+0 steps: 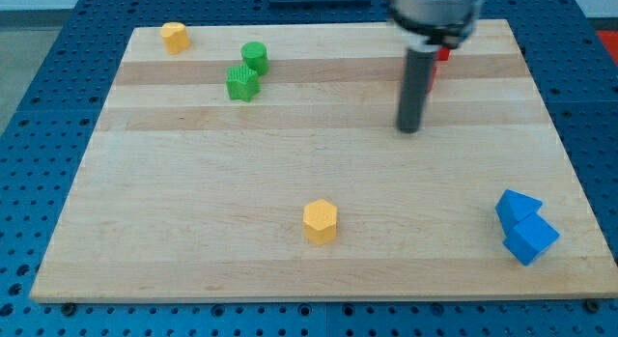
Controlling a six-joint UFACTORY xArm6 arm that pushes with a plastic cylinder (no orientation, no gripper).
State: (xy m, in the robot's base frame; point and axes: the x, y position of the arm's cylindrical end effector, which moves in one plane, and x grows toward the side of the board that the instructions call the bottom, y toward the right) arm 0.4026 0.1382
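Observation:
My tip rests on the wooden board in the upper right part of the view, touching no block. A red block peeks out just behind the rod near the view's top, mostly hidden. A yellow hexagonal block lies below and left of the tip. Two blue blocks, a triangular one and a cube, touch each other at the lower right. A green cylinder and a green star-shaped block sit close together at the upper left.
A yellow block stands at the board's top left corner. The board lies on a blue perforated table.

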